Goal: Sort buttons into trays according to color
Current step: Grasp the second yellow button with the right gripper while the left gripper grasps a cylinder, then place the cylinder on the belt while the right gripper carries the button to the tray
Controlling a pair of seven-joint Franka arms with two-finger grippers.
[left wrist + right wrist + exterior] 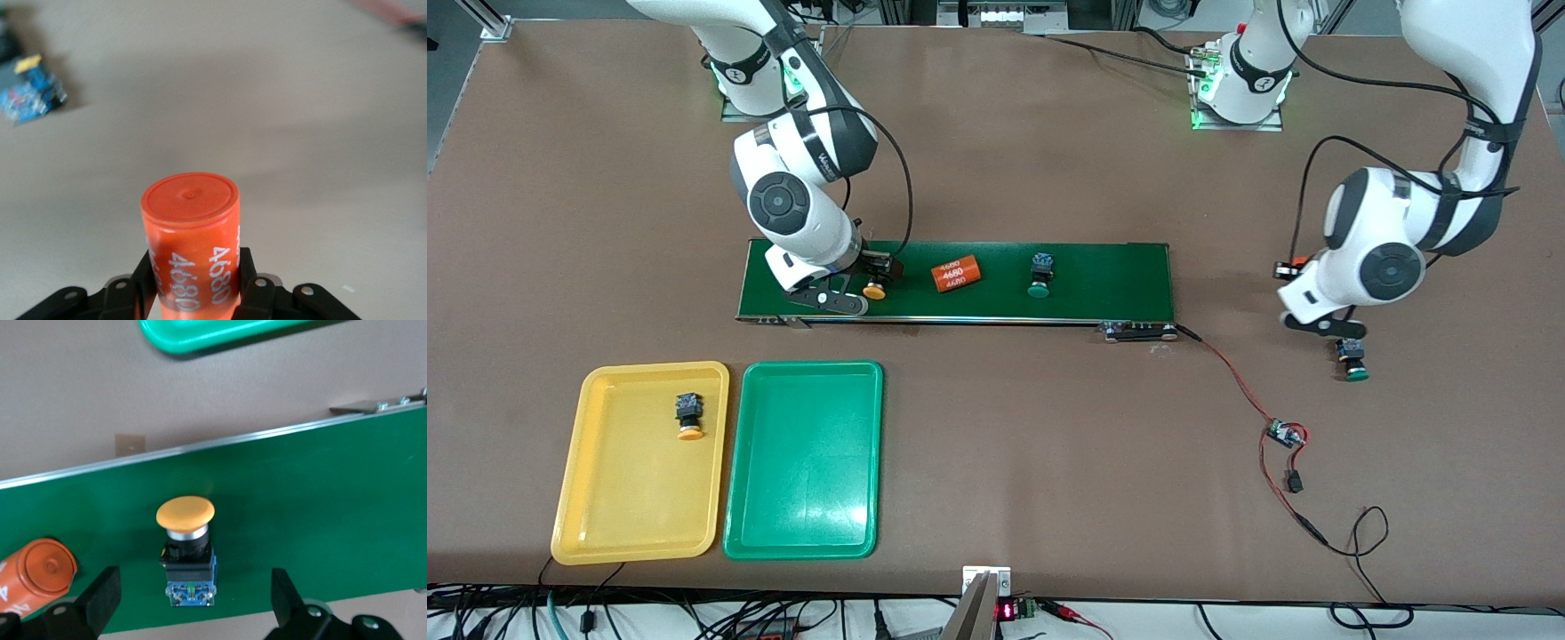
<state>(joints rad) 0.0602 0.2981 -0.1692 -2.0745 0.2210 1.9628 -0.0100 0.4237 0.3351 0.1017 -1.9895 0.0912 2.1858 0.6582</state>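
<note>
Right wrist view: right hand [193,600] spread astride orange-capped button [187,550] beside belt cylinder [37,573]; left hand [193,293] clamps another cylinder [191,240].

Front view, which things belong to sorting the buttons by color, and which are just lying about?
Job: orange buttons, green buttons, yellow tray, green tray.
Lying about: conveyor belt, orange cylinder on it, second orange cylinder in the left gripper, circuit board.

A robotics lab: brown table [996,498], conveyor belt [1103,280], loose circuit board [1285,435], aluminium framing.
</note>
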